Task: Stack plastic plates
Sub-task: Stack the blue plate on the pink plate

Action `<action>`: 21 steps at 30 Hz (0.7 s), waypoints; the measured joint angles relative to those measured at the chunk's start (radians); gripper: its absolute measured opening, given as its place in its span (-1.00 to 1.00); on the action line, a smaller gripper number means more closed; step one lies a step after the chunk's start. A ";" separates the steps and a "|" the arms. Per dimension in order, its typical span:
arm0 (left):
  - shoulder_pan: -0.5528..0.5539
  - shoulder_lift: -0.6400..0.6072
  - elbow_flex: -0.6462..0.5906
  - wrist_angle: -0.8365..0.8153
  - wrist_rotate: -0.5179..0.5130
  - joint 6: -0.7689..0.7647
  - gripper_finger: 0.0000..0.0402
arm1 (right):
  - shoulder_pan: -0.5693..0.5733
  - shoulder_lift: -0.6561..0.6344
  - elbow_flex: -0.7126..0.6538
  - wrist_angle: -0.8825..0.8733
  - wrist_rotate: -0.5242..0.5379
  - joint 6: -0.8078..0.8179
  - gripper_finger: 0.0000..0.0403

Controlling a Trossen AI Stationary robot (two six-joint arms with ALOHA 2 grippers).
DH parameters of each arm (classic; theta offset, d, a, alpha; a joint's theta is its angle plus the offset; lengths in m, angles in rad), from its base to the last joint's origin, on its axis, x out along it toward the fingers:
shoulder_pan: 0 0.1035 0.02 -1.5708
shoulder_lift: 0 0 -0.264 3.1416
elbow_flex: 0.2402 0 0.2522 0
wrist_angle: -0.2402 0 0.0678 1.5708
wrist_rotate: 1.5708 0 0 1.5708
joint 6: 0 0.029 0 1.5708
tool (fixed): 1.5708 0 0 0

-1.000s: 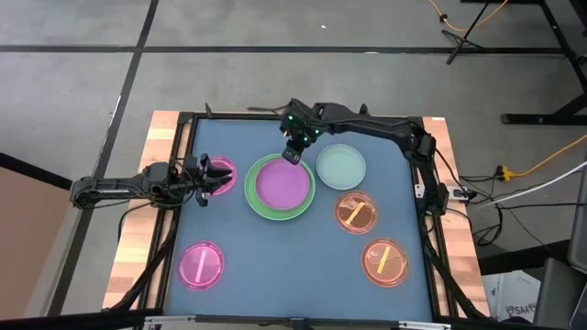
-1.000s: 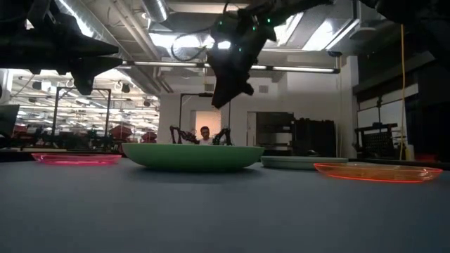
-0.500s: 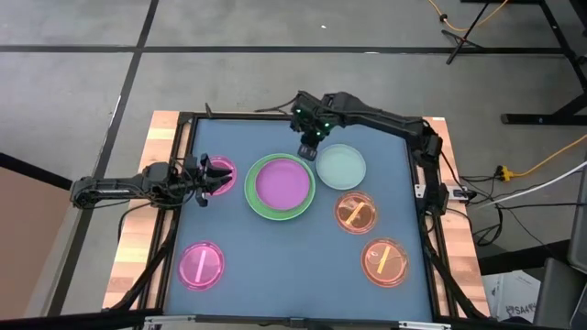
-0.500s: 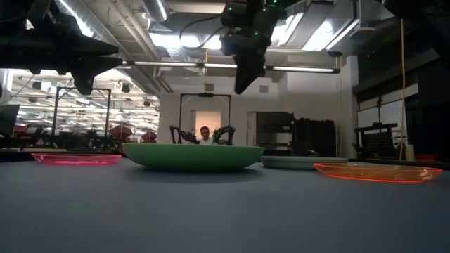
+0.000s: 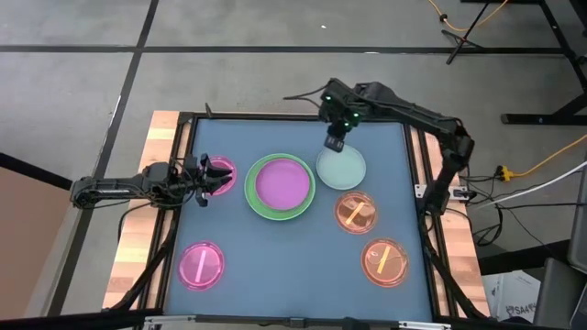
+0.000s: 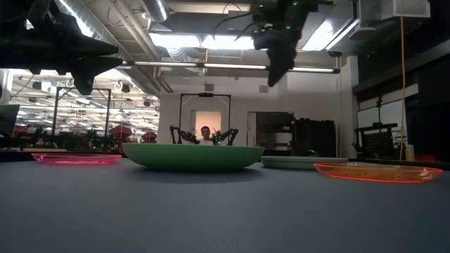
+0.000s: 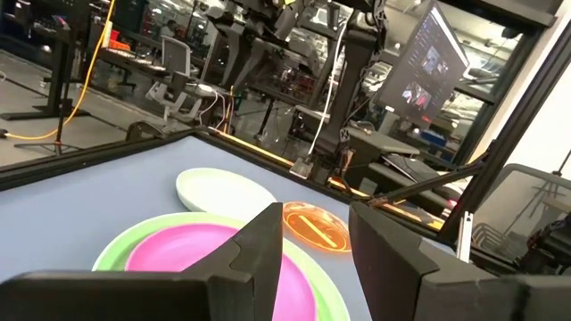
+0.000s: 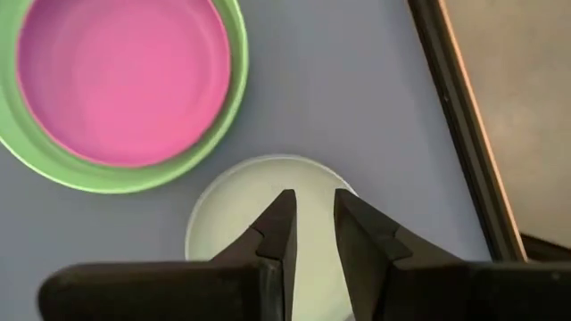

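Two plates are already nested: the purple plate point(image 5: 282, 182) sits in the green plate point(image 5: 251, 194). Right gripper point(image 5: 335, 144), fingers narrowly parted and empty, hovers over the pale blue-grey plate point(image 5: 344, 168) just beside it; next, I judge, descend onto its rim. Left gripper point(image 5: 207, 174) waits, slightly parted.

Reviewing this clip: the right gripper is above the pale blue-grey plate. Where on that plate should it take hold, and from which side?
Probably the rim. The pale blue-grey plate lies flat and shallow, so only its thin raised edge fits between the fingers. The right gripper hovers open over the far edge, away from the green plate and orange plate, so descending there from above, one finger inside and one outside, looks cleanest.
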 joint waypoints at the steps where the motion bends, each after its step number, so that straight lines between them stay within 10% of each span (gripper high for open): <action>1: 0.000 0.000 0.000 -0.001 0.000 0.000 -0.38 | -0.007 -0.020 -0.025 0.000 0.000 -0.002 -0.66; 21: 0.000 0.000 0.000 -0.012 0.008 0.000 -0.38 | -0.158 -0.466 -0.827 0.502 -0.106 0.002 -0.66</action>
